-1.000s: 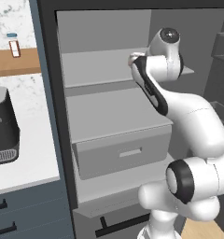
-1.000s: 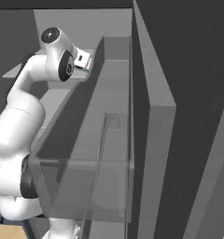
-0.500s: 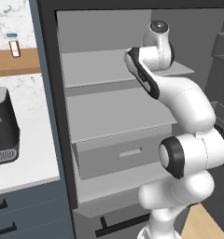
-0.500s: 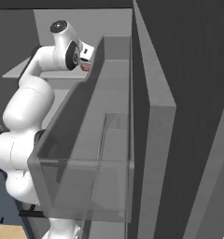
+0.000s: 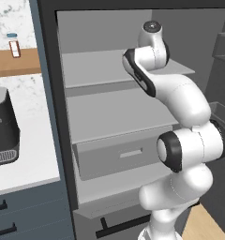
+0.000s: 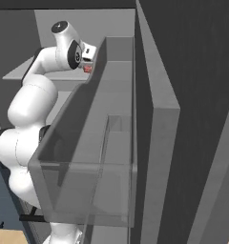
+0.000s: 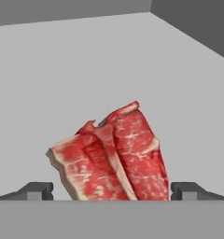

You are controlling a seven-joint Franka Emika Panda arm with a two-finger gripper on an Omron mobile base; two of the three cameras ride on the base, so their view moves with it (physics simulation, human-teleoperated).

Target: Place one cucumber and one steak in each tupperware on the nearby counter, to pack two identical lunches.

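Tall grey cabinet with open shelves, and the arm is reaching up onto the upper shelf (image 5: 100,65). The steak (image 7: 111,154) lies on that flat grey shelf, dead ahead of the pincer (image 7: 111,193), sitting right between the two tips in the hand view. One tip (image 7: 37,190) shows off its left edge and the other off its right, both with a bit of daylight to the meat, so I'd call the pincer spread wide and not gripping anything yet.

The steak's long axis runs away from the hand and leans a little left, so the tips straddle its narrower width, which is what you want for a pinch. Looks to me like it just needs to push forward a touch and squeeze.

From the right base view you can catch a bit of red at the hand, up by the shelf. Off to the left in the left base view there's the white worktop (image 5: 25,140) with a dark appliance (image 5: 3,124) on it; I can't see any tupperware from here.
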